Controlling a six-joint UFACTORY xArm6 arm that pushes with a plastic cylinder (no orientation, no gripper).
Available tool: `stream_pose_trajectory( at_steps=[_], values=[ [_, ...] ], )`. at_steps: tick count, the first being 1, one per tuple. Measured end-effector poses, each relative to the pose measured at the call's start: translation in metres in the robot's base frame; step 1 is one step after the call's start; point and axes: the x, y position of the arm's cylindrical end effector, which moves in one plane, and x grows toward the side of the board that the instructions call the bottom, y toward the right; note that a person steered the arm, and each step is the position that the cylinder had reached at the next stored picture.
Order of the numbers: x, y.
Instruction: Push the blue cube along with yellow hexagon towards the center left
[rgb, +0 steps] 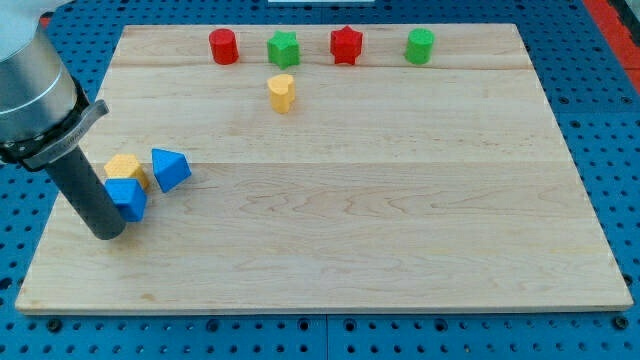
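Observation:
The blue cube (129, 198) lies at the view's left on the wooden board (330, 200). The yellow hexagon (124, 167) sits just above it, touching it. A blue triangular block (170, 168) lies right of the hexagon, close to both. My tip (106, 231) rests on the board at the cube's lower left, against or almost against it. The dark rod rises from there to the view's upper left.
Along the view's top stand a red cylinder (223, 46), a green star (283, 48), a red star (345, 45) and a green cylinder (420, 46). A yellow heart-like block (282, 92) lies below the green star. The board's left edge is near my tip.

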Motion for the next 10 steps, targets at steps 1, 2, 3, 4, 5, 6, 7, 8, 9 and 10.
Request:
stream_pose_trajectory(
  at_steps=[1, 2, 3, 4, 5, 6, 7, 8, 9, 10],
  values=[
    [-0.009, 0.000],
    [-0.024, 0.002],
    [-0.039, 0.002],
    [-0.058, 0.005],
    [-0.079, 0.019],
    [-0.100, 0.034],
    [-0.117, 0.045],
    [-0.117, 0.007],
    [-0.125, -0.001],
    [-0.127, -0.008]
  ],
)
